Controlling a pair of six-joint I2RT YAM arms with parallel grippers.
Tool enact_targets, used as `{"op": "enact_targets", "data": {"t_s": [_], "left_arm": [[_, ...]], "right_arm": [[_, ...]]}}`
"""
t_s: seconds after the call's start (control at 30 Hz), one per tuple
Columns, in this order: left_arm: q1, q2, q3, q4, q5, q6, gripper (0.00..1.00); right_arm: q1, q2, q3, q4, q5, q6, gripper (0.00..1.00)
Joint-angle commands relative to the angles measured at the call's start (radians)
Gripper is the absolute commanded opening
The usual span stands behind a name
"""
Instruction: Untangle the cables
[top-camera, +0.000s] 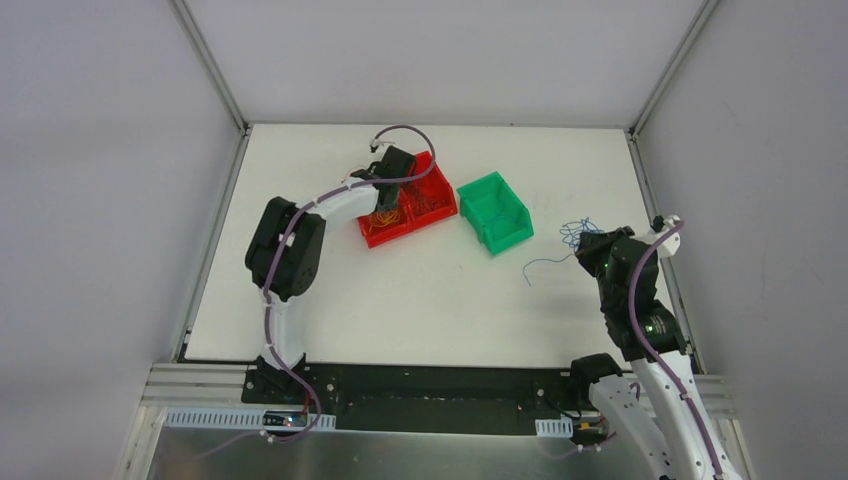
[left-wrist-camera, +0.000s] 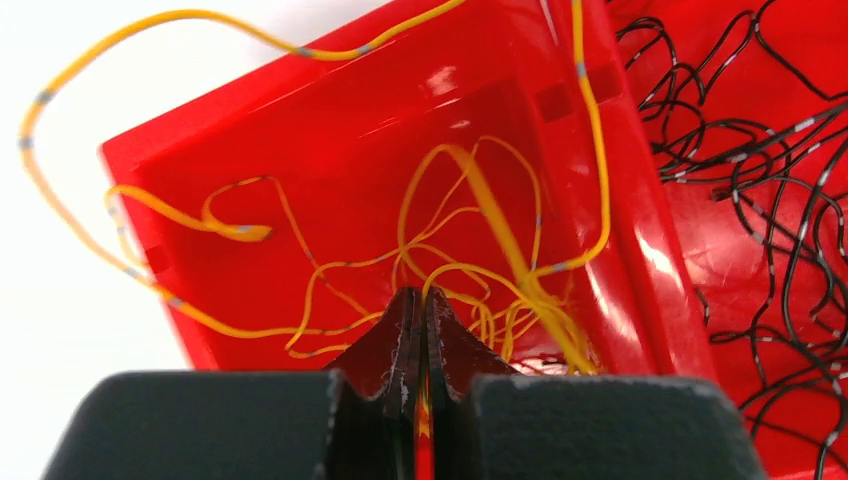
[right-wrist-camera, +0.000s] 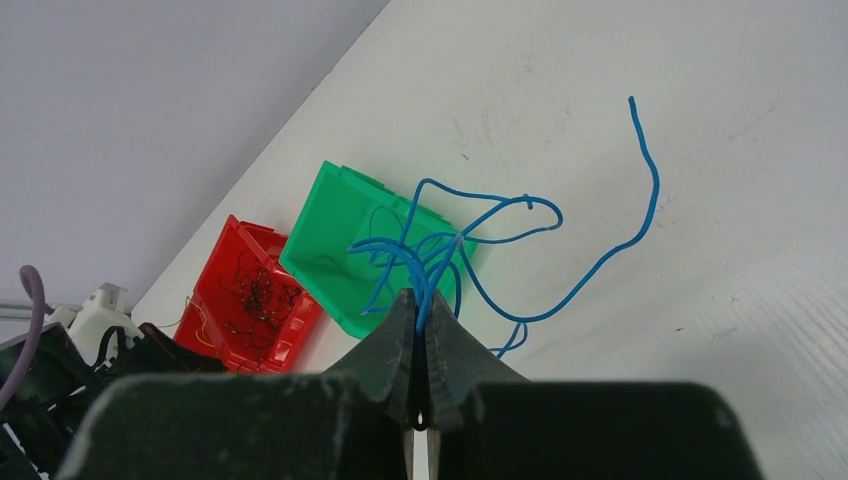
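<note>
The cables are sorted by colour. Yellow ones lie in a red bin, one long loop spilling over its rim. Dark ones fill the neighbouring red bin. My left gripper hangs shut just over the yellow strands; whether a strand is pinched does not show. At the table's right side, my right gripper is shut on a bunch of blue cables, lifted off the table, with one long end trailing. The top view shows the left gripper and the right gripper.
A green bin stands tilted between the red bins and the right gripper, also seen behind the blue cables as the green bin. The white table is framed by metal rails and grey walls. Purple cabling runs along both arms.
</note>
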Motion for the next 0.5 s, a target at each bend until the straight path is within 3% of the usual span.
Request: {"op": "enact_targets", "data": {"t_s": [0.0, 0.1, 0.2, 0.33, 0.47], "left_arm": [[0.044, 0.075, 0.120, -0.150, 0.112, -0.071, 0.00], [0.087, 0.139, 0.151, -0.160, 0.214, -0.108, 0.00], [0.118, 0.159, 0.163, -0.172, 0.291, -0.143, 0.08], [0.117, 0.069, 0.121, -0.171, 0.291, -0.159, 0.34], [0.112, -0.098, 0.068, -0.169, 0.286, -0.174, 0.43]], "right_arm": [[-0.004, 0.003, 0.001, 0.040, -0.010, -0.009, 0.00], [-0.004, 0.008, 0.002, 0.039, -0.010, -0.008, 0.00], [-0.003, 0.004, 0.001, 0.040, -0.009, -0.009, 0.00], [-0.004, 0.012, 0.001, 0.043, -0.016, -0.010, 0.00], [-0.004, 0.019, 0.003, 0.042, -0.021, -0.011, 0.00]]}}
